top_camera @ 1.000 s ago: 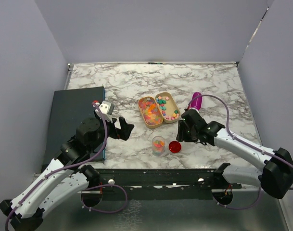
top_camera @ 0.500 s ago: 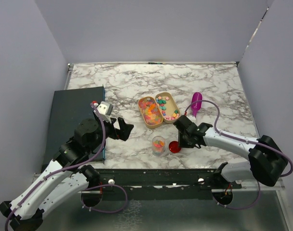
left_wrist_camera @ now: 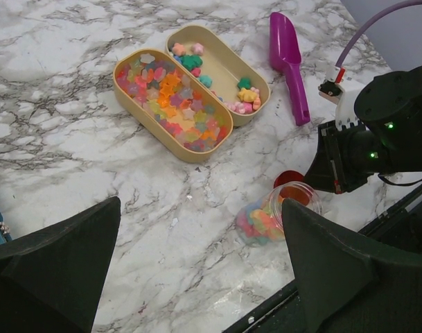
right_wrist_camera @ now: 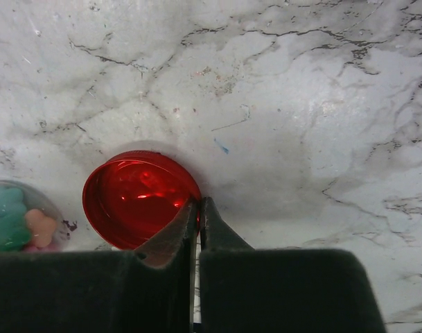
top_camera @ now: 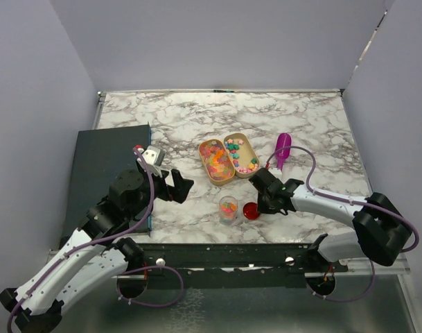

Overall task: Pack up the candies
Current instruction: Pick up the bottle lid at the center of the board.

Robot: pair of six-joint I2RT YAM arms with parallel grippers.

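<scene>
The right fingers (right_wrist_camera: 170, 241) are clenched to a sliver at the rim of the red lid (right_wrist_camera: 138, 208); whether the rim is caught between them cannot be told. The lid lies on the counter (top_camera: 183, 118) just beside the open jar (left_wrist_camera: 276, 215), which holds some candies (left_wrist_camera: 260, 223); more fill the tan tray (left_wrist_camera: 124, 87). So thin a hold may let the lid slip or pivot. A sideways shove could tip the jar, since the left fingers (left_wrist_camera: 58, 263), spread wide, steady nothing.
</scene>
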